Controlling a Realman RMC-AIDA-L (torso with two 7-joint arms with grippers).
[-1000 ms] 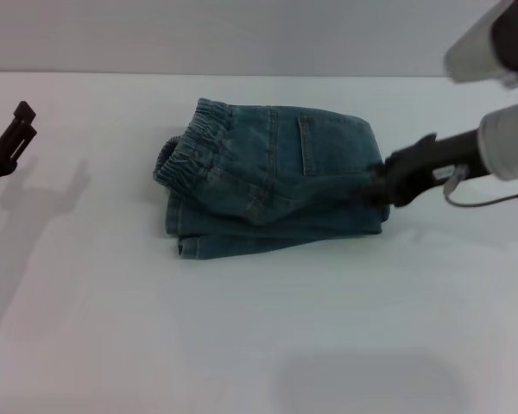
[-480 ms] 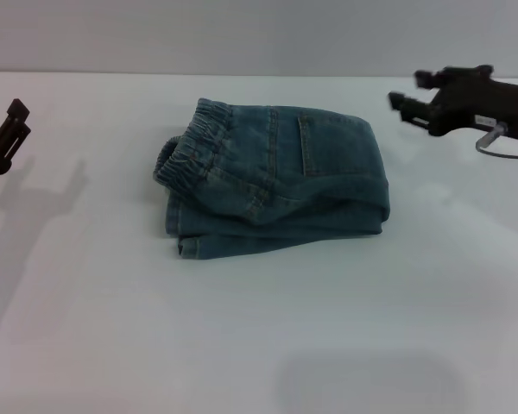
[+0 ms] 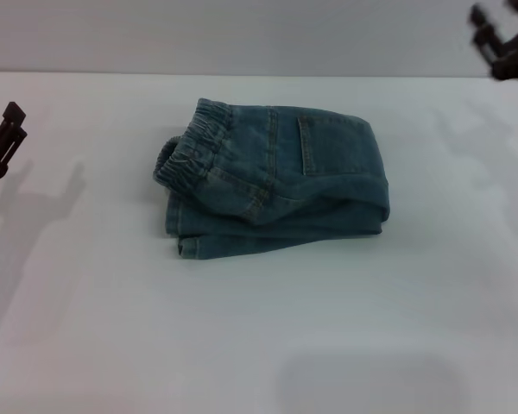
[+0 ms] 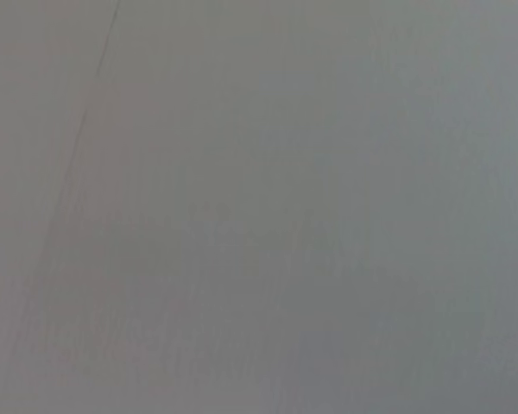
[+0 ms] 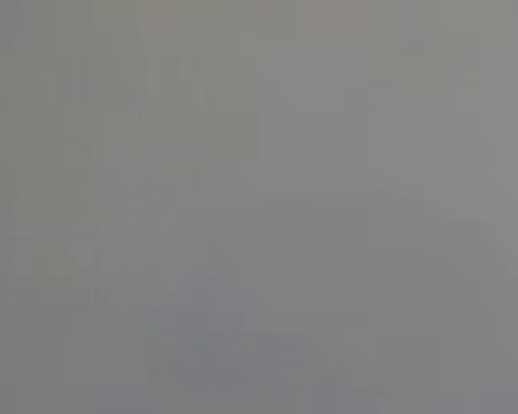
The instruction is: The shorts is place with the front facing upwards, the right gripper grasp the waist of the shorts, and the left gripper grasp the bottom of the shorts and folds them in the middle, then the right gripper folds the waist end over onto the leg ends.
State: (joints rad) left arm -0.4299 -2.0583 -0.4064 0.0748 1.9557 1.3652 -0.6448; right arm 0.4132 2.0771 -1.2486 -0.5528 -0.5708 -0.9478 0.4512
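We see even, soft light on the white table [image 3: 259, 345]; faint grey shadows fall at its left and right edges. Both wrist views are featureless grey blur.

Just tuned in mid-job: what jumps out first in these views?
The shorts lie folded into a compact blue bundle mid-table, the waist of the shorts gathered toward the robot's left. Both arms are pulled away: the left end effector at the table's left edge, the right end effector raised at the far right.
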